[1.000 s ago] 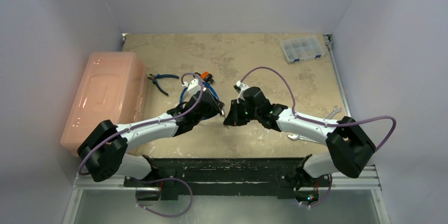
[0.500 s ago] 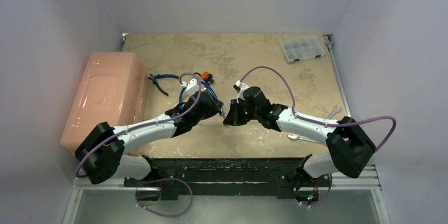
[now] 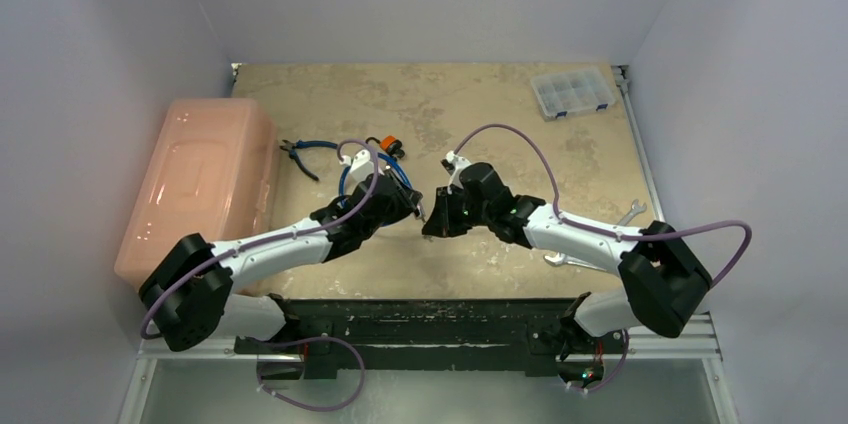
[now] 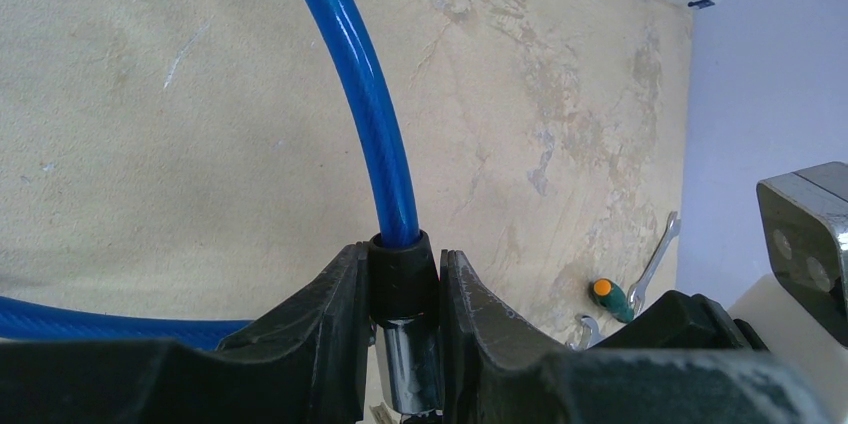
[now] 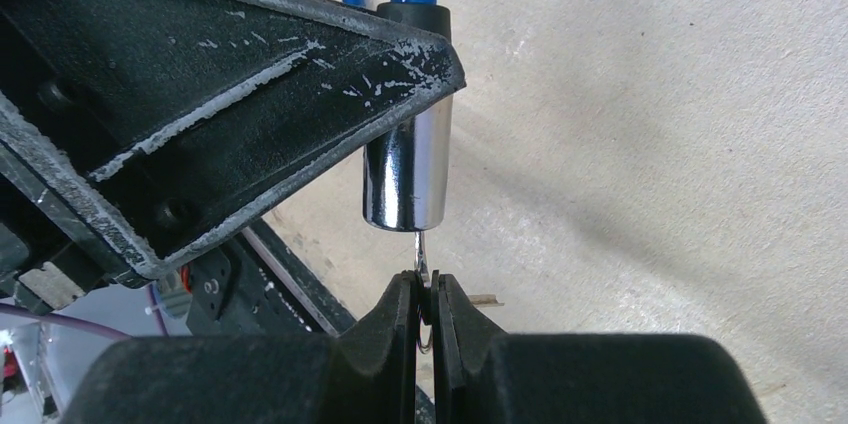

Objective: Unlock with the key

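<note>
A blue cable lock (image 4: 370,114) ends in a black collar and a shiny chrome cylinder (image 5: 407,176). My left gripper (image 4: 404,304) is shut on that collar and cylinder and holds them off the table. My right gripper (image 5: 425,299) is shut on the flat head of a small key (image 5: 421,256). The key's blade goes up into the bottom face of the cylinder. In the top view both grippers meet near the table's middle, left gripper (image 3: 408,206) against right gripper (image 3: 434,220), and the blue cable (image 3: 345,180) loops behind them.
A pink plastic toolbox (image 3: 197,184) lies at the left. Blue-handled pliers (image 3: 303,151) and an orange-black item (image 3: 389,147) lie behind the cable. A clear parts box (image 3: 571,92) sits at the back right. A wrench (image 3: 630,214) and a green-handled screwdriver (image 4: 614,299) lie at the right.
The left arm's elbow has shifted slightly. Both grippers stay together at the lock, with no visible change in their grip.
</note>
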Available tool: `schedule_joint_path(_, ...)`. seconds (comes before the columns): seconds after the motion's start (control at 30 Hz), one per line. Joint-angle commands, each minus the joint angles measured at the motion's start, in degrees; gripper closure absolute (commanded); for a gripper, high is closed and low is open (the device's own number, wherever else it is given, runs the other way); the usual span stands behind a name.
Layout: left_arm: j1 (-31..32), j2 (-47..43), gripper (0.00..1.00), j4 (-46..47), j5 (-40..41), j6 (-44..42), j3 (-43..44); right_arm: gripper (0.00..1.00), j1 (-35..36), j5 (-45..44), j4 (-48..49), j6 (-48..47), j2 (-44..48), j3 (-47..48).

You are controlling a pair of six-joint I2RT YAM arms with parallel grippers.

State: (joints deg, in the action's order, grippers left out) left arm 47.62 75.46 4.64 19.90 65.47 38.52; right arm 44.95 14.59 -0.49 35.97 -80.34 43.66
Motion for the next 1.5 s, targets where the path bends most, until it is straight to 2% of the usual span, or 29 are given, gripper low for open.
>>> schedule_joint_path(0.0,0.23,-1.96,1.0,3.21,-1.09,-0.17,-0.77,1.0,-0.64,-0.43,1.71,-0.46,0.45,5.41)
schedule_joint_path(0.17,0.2,-2.41,1.0,4.1,-1.26,-0.24,-1.71,1.0,-0.98,-1.09,0.58,0.19,-0.85,7.13)
schedule_joint_path(0.47,0.2,-3.25,1.0,7.38,-2.06,-0.34,-3.39,1.0,-1.68,3.12,0.66,1.42,-3.61,9.35)
schedule_joint_path(0.83,0.25,-3.4,1.0,6.98,-3.52,0.8,-3.63,1.0,-2.88,1.15,-1.5,-2.55,-5.38,12.61)
schedule_joint_path(1.13,0.37,-0.96,1.0,9.28,-7.27,3.93,-4.24,1.0,-3.11,2.07,5.39,-4.81,-6.08,12.04)
schedule_joint_path(1.17,0.37,-0.53,1.0,9.28,-7.12,3.94,-4.08,0.98,-3.11,2.56,5.65,-5.23,-6.33,12.2)
schedule_joint_path(1.3,0.31,0.35,1.0,7.86,-3.76,3.68,-2.85,0.62,-3.18,3.57,4.99,-6.81,-5.35,11.84)
schedule_joint_path(1.47,-0.1,2.61,1.0,6.31,1.04,2.75,0.47,0.45,-3.18,4.19,3.36,-7.87,-1.24,8.14)
